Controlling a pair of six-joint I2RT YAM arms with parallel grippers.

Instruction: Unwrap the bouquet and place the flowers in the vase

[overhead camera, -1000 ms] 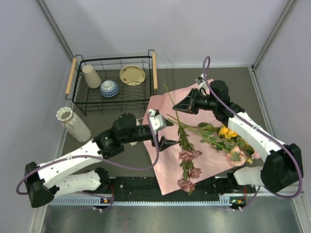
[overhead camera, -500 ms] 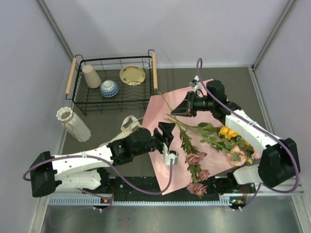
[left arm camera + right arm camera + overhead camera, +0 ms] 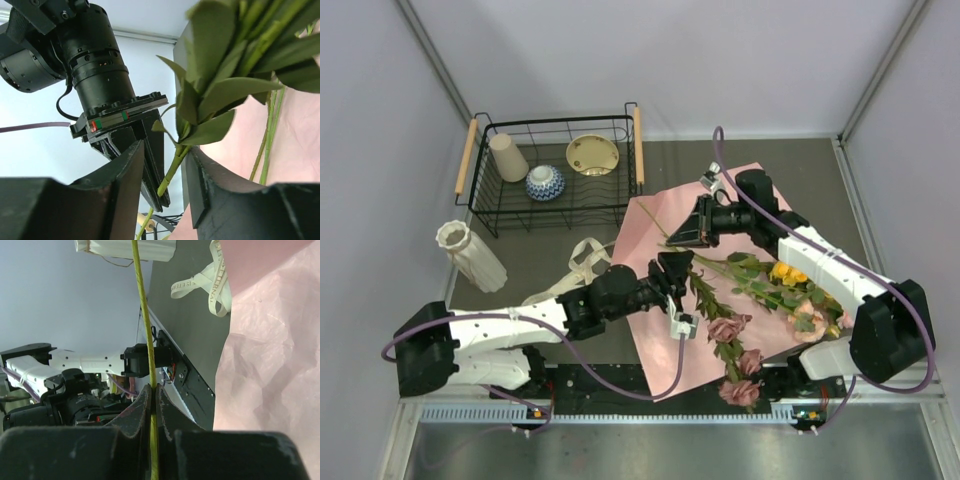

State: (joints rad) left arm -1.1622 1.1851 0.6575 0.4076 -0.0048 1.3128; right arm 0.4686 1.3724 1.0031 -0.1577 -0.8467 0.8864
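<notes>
- Some flowers (image 3: 725, 328) lie loose on the opened pink wrapping paper (image 3: 652, 355) at the table's centre-right. Mauve roses held above it point toward the near edge, and yellow and pink blooms sit to the right.
- The left gripper (image 3: 677, 265) reaches over the paper's left part, its jaws parted either side of a leafy stem (image 3: 172, 170) without clamping it.
- The right gripper (image 3: 152, 390), further back, is pinched closed on a thin stem (image 3: 145, 325).
- The cream ribbon (image 3: 582, 258) lies just left of the paper.
- The vase (image 3: 470, 255) stands well apart at the far left, near the wire basket (image 3: 480, 215).
</notes>
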